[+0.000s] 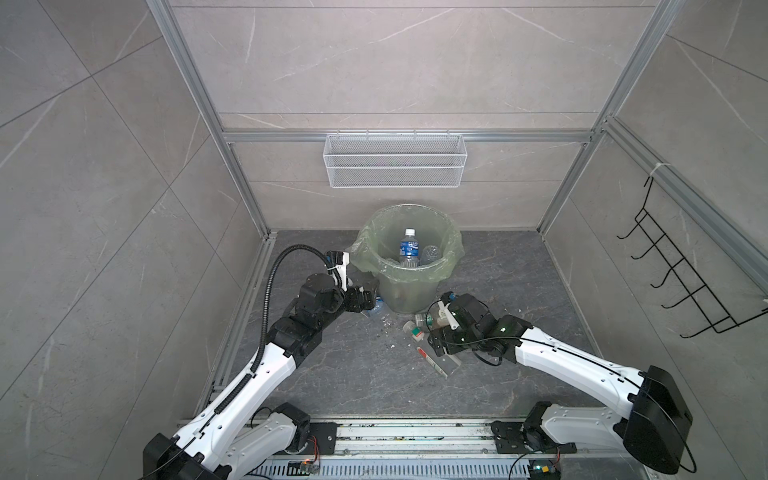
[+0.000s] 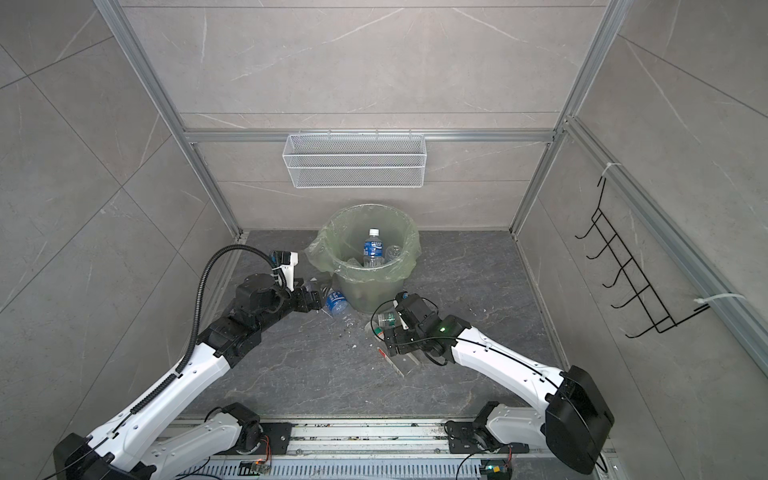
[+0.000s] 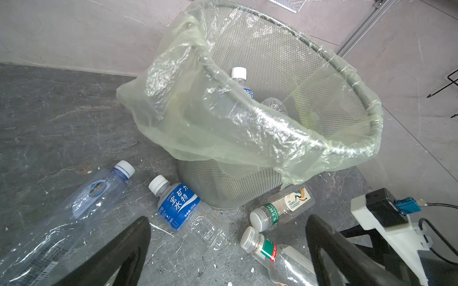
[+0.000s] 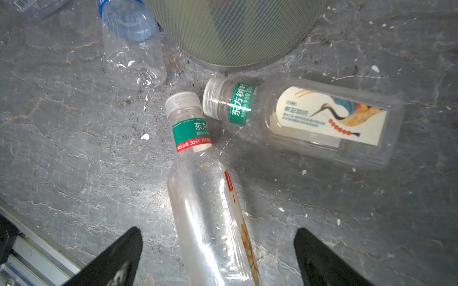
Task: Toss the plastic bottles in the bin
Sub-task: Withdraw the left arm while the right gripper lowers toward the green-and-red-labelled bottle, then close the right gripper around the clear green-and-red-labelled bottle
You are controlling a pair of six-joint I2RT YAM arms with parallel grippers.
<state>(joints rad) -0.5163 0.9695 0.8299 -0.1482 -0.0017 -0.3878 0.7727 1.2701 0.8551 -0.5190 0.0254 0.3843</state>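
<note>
Floor (image 1: 353,374): dark veined stone, showing white flecks.
Walls (image 1: 124,166): grey tiles enclosing three sides.
Bin (image 1: 405,291): standing far centre.
Plastic bottles (image 3: 177,206): lying at its near base.
Left gripper (image 3: 229,219): hanging released, empty.
Right gripper (image 4: 218,230): hanging released, empty.

clear bottles (image 3: 178,208) lie beside the upright green-lined bin (image 3: 223,188).

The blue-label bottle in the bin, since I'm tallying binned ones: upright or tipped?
Roughly upright: the blue-label bottle stands cap uppermost inside the bin, perhaps leaning.
</note>
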